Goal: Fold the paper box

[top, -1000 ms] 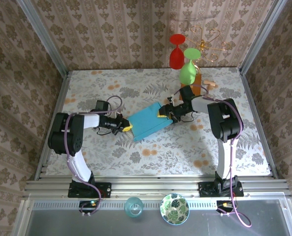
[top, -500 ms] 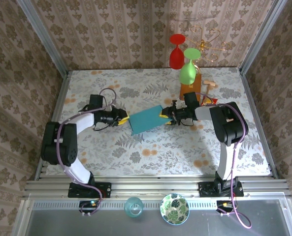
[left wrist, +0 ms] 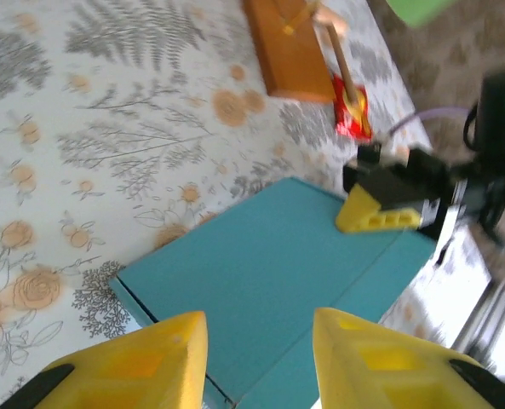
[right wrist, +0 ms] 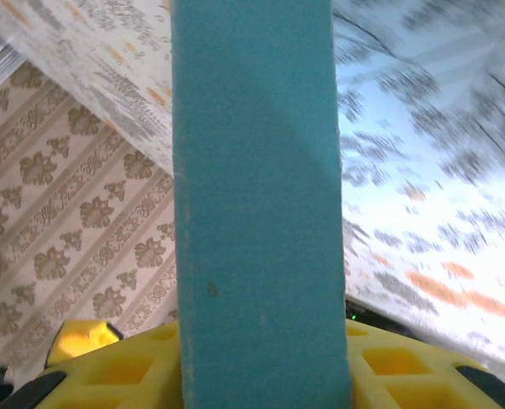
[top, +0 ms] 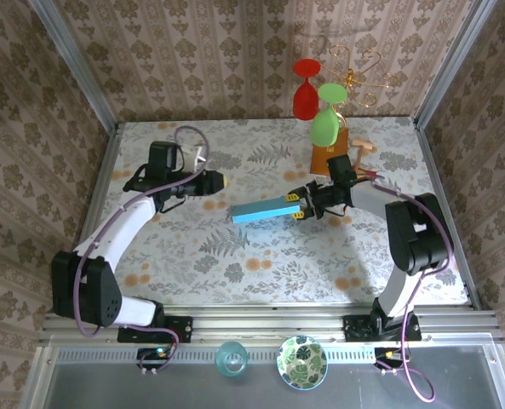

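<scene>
Paper box [top: 265, 210] was held edge-on, right gripper [top: 300, 205] clamped on its right edge; left gripper [top: 216, 181] hung well apart, jaws parted, open worktop [top: 235, 264] between.

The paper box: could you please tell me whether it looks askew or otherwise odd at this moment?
Yes. From the top camera the paper box is a narrow blue strip, so it looks tipped on edge rather than lying flat. The right gripper clamps its right end alone; the left gripper is apart, jaws open.
</scene>
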